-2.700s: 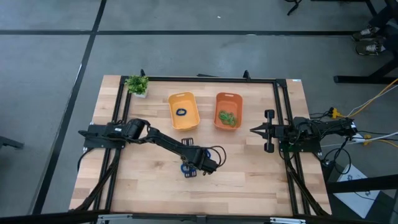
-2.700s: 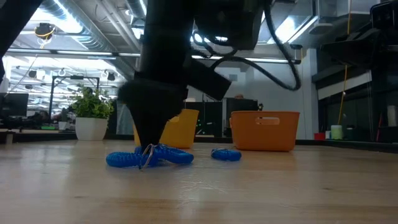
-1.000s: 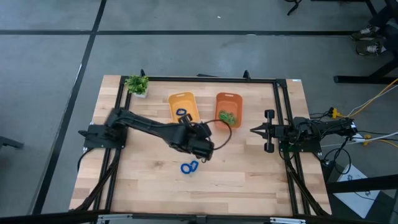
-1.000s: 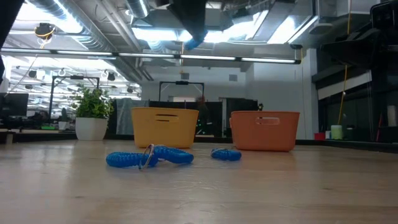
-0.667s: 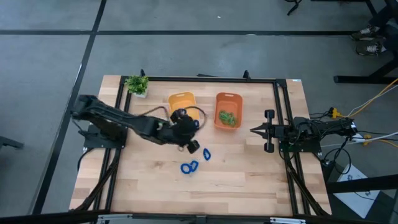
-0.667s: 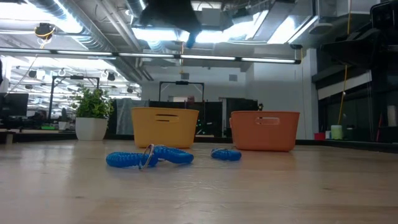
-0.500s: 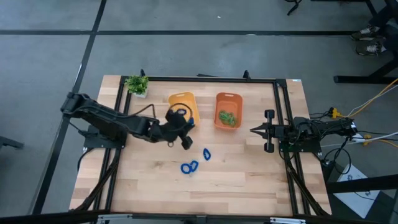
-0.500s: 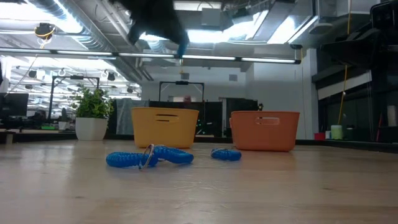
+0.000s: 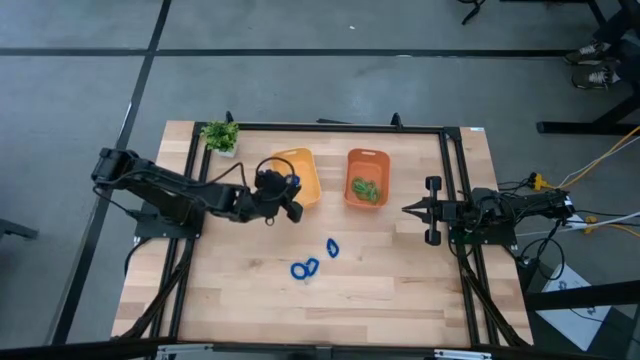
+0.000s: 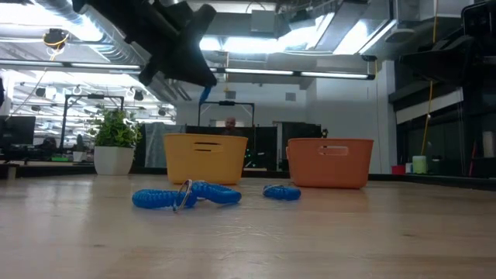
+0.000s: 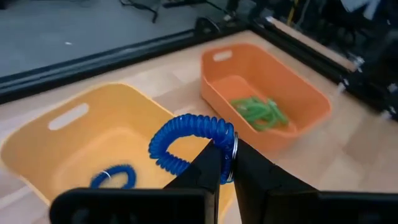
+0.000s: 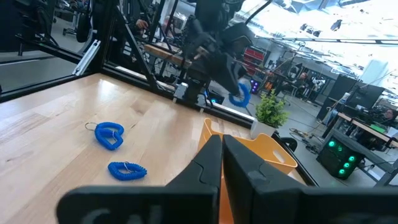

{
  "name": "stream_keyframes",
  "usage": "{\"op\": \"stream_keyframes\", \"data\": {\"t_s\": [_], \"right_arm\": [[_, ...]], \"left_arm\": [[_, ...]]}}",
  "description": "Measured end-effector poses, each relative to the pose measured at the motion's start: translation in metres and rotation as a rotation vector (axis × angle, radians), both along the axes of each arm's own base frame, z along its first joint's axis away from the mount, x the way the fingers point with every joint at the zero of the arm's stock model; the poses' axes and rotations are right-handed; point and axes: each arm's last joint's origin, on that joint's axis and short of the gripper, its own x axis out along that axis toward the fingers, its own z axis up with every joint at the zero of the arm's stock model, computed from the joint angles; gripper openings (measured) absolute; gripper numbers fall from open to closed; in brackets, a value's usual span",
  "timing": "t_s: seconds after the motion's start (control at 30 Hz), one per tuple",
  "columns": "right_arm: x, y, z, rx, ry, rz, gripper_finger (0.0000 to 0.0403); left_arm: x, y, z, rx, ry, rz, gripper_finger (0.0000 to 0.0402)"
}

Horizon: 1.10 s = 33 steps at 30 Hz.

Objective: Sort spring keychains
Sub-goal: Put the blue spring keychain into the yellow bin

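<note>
My left gripper hangs over the near left rim of the yellow bin and is shut on a blue spring keychain. One blue keychain lies inside that bin. Three more blue keychains lie on the table nearer the front. The orange bin holds several green keychains. My right gripper waits shut at the table's right side. My left gripper pinches the blue keychain between its two fingers at the end with the metal ring. The fingers come from the table's left, slanting down. The coil loop sticks out past the fingertips, lifted clear above the yellow bin.
A small potted plant stands at the far left corner. Black rails frame the table top. Bare wood lies along the near edge and between the bins and the right arm.
My left gripper, still shut on the blue keychain, has gone from the table's middle toward the left and far edges to the yellow bin's rim. It has risen and its wrist has rolled. The three keychains on the table have stayed put.
</note>
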Motion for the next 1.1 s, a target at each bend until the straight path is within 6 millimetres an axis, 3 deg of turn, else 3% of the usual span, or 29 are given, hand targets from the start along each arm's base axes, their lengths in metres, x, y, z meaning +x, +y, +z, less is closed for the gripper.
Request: {"op": "stream_keyframes", "data": {"t_s": [0.57,1.1], "right_arm": [[0.0,0.0,0.0,0.0,0.0,0.0,0.0016],[0.0,0.0,0.0,0.0,0.0,0.0,0.0016]], "left_arm": [[-0.001,0.012,0.003,0.014,-0.097,0.192,0.0024],[0.001,0.036,0.002,-0.032,-0.074,0.191,0.0023]]}}
